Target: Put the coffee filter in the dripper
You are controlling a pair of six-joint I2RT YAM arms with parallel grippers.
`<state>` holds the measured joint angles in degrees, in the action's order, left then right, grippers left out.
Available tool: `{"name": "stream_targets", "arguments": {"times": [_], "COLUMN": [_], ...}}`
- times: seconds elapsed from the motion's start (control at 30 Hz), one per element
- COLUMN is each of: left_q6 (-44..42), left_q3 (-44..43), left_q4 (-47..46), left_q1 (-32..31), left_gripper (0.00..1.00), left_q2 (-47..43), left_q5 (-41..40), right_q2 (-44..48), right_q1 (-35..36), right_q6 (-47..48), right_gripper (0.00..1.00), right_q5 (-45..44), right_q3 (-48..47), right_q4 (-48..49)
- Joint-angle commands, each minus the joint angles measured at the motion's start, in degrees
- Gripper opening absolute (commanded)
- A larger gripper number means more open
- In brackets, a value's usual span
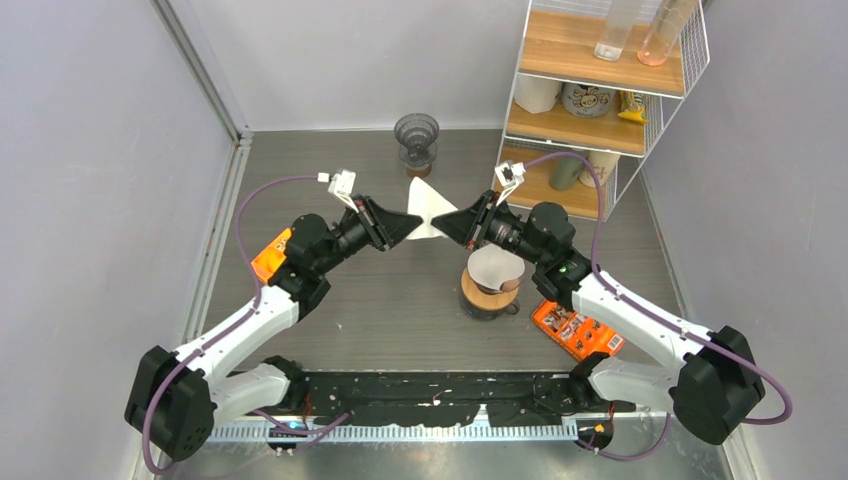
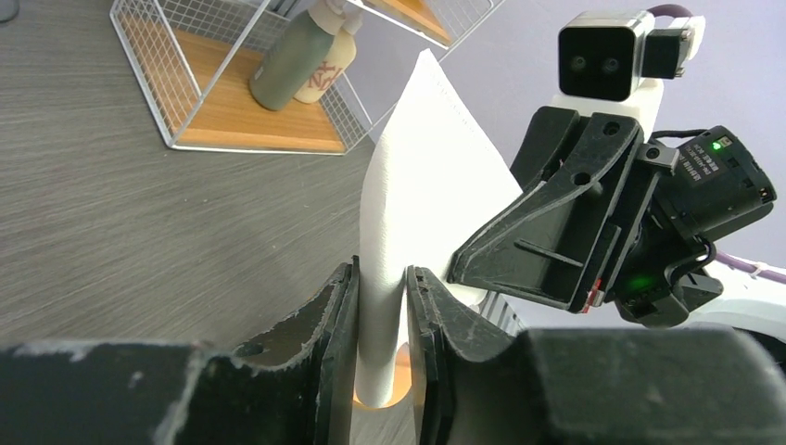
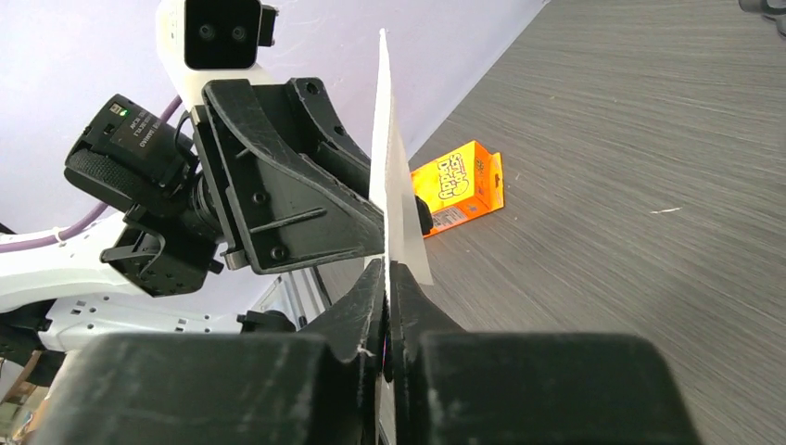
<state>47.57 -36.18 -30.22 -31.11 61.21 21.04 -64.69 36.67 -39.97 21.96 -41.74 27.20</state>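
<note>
A white coffee filter (image 1: pixel 428 206) hangs in the air over the middle of the table, held from both sides. My left gripper (image 1: pixel 416 223) is partly open around its left part; in the left wrist view the paper (image 2: pixel 422 167) bulges as a soft fold between the fingertips of that gripper (image 2: pixel 382 271). My right gripper (image 1: pixel 444 223) is shut on the right edge, and the right wrist view shows the thin sheet (image 3: pixel 393 185) pinched flat in its jaws (image 3: pixel 386 266). The dark grey dripper (image 1: pixel 417 134) stands upright behind the filter, apart from both grippers.
A stack of filters on a round wooden holder (image 1: pixel 493 277) sits under the right arm. An orange box (image 1: pixel 577 331) lies to its right, another orange box (image 1: pixel 270 255) by the left arm. A wire shelf rack (image 1: pixel 590 100) with bottles and cups stands back right.
</note>
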Motion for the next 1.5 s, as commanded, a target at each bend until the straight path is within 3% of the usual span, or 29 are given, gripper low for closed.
{"name": "stream_targets", "arguments": {"times": [0.0,0.07,0.23,0.27,0.5,0.67,0.93,1.1,1.17,1.27,1.47], "left_q6": [-1.21,-2.21,-6.78,-8.15,-16.95,-27.62,-40.37,-40.33,-40.91,-41.01,-41.87], "left_q3": [-0.07,-0.14,-0.36,-0.53,-1.59,-7.17,-11.42,-13.27,-13.72,-13.68,-13.17], "left_q4": [-3.61,-3.55,1.54,3.30,12.31,19.97,27.67,27.99,27.94,28.20,29.50], "left_q1": [-0.20,-0.17,0.35,0.77,7.82,9.93,9.89,9.93,9.85,9.29,8.35], "left_gripper": [0.34,0.46,0.98,0.99,1.00,0.99,1.00,0.99,0.95,0.88,0.62], "left_q2": [0.43,0.28,-2.78,-3.69,-8.66,-7.50,-6.98,-4.22,-2.63,-1.00,-0.16], "left_q5": [0.60,0.92,-0.29,-0.60,1.50,15.15,28.98,36.89,42.10,43.51,45.03], "right_q2": [2.41,2.90,3.87,3.87,1.10,-2.44,-3.97,-4.64,-5.29,-6.42,-7.97], "right_q1": [0.34,0.34,0.33,0.34,0.31,0.38,3.05,7.48,7.69,7.86,8.23], "right_q6": [3.58,5.05,11.46,12.71,30.67,39.96,49.69,55.67,56.18,57.50,61.18], "right_gripper": [0.06,0.05,0.05,0.05,0.05,0.05,0.05,0.05,0.05,0.05,0.05], "right_q5": [-1.56,-2.42,-4.15,-4.09,-2.88,7.19,9.39,7.44,6.96,7.59,6.30], "right_q3": [-3.95,-4.72,-8.21,-9.64,-21.61,-30.10,-32.24,-32.82,-33.95,-35.72,-38.03], "right_q4": [-2.21,-4.85,-14.33,-17.70,-41.87,-56.60,-63.59,-66.56,-67.19,-68.21,-70.59]}}
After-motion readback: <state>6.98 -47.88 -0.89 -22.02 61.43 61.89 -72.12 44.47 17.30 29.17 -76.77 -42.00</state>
